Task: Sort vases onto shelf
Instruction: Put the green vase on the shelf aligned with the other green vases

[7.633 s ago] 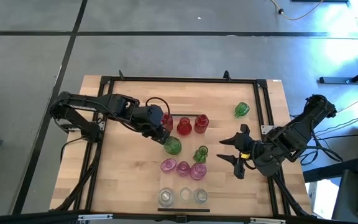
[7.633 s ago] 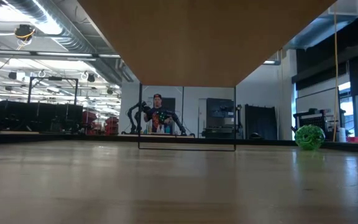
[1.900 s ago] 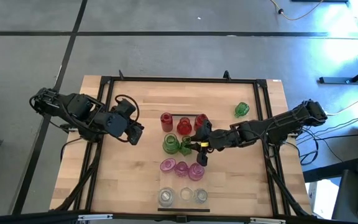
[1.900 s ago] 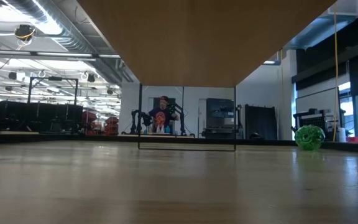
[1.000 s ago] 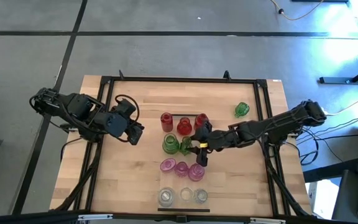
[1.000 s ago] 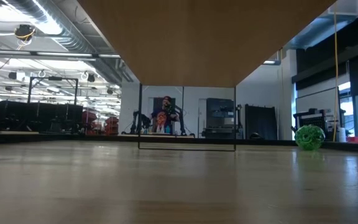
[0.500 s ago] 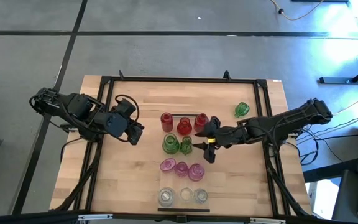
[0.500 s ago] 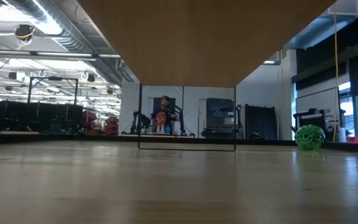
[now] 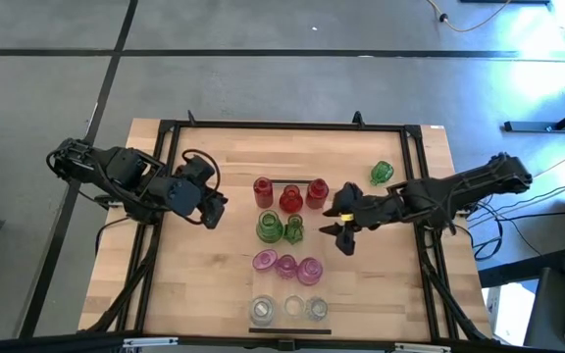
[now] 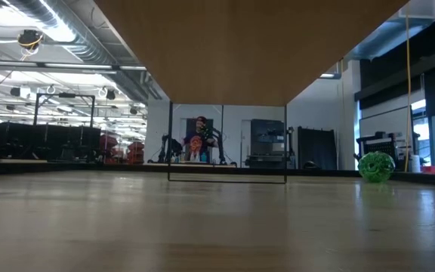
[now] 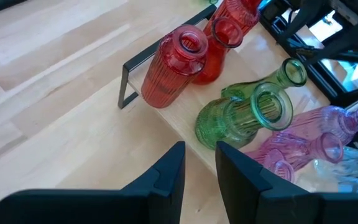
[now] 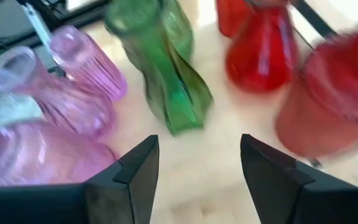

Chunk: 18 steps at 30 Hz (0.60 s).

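Right gripper [image 9: 342, 229]: fingers spread apart, nothing between them, hanging just beside the shelf's [image 9: 292, 286] right edge, level with the two green vases [image 9: 280, 227]. Left gripper [image 9: 216, 208]: fingers nearly together with a narrow gap, empty, parked left of the shelf. On the shelf stand three red vases [image 9: 289, 194] at the far end, the two green, three pink vases [image 9: 287, 266], then three clear vases [image 9: 288, 310] nearest the front. One green vase [image 9: 382, 174] lies on the table [image 9: 204, 284], well apart (beyond the right gripper).
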Motion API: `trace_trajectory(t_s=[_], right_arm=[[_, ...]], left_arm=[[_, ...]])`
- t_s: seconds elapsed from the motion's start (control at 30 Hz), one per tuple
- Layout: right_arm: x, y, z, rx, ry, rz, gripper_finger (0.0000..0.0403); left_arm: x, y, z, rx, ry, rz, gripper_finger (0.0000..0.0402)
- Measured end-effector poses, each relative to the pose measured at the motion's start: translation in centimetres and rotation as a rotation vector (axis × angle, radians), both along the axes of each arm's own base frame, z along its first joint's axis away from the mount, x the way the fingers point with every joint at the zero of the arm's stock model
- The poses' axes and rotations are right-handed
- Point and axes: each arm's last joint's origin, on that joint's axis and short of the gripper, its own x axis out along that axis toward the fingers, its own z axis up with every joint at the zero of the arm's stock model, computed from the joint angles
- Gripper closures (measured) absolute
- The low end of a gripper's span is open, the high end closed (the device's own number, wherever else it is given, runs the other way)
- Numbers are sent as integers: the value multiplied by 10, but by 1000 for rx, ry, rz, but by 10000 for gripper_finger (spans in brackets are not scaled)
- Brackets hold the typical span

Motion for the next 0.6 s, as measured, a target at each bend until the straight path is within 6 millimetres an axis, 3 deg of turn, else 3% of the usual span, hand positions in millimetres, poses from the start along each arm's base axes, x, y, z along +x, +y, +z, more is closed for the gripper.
trace_trajectory(t_s=[0.17,0.3,0.43,0.6], right_arm=[[-22,6,-2,-17,94,-75,198],[-42,11,-3,-33,138,-240,198],[-65,11,-8,-87,159,-484,198],[-91,-6,-25,-56,215,-892,198]], left_arm=[[0,0,0,44,16,-50,319],[0,0,0,92,32,-103,319],[0,2,0,163,46,-126,319],[1,11,0,238,75,-129,319]])
